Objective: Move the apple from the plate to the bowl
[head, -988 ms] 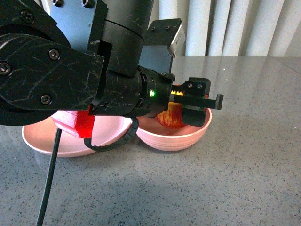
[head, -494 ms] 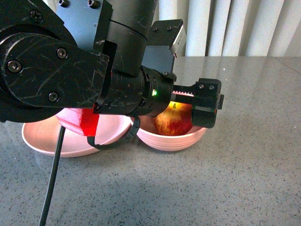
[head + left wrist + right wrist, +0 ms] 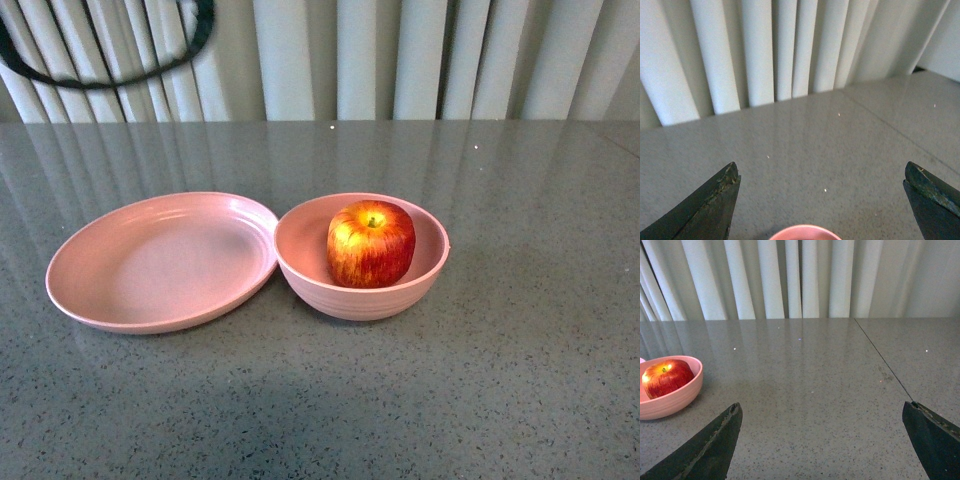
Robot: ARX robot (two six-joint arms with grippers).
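Grey tabletop [image 3: 520, 380], white curtains [image 3: 400, 60]; place unclear

Apple [image 3: 371, 243] upright in bowl [image 3: 361, 294], stem up. Plate [image 3: 160, 262] at bowl's 9 o'clock, rims touching. Black cable [image 3: 110, 78] loop at 11 o'clock, before curtain [image 3: 400, 60].

Apples: one [image 3: 371, 243], red with yellow streaks, centre of the front frame.

Bowls: one [image 3: 310, 270], pink, deep, centre of the front frame.

Plates: one [image 3: 150, 265], pink, shallow, left of centre in the front frame.

Benches: one [image 3: 520, 380], grey speckled stone, filling the lower part of each frame.

Cables: one [image 3: 110, 78], black loop, upper left of the front frame.

Grippers: two. Left gripper [image 3: 825, 210], two dark fingers at the lower corners of its wrist frame. Right gripper [image 3: 825, 450], likewise two.

Curtains: one [image 3: 420, 60], pale and pleated, across the top.
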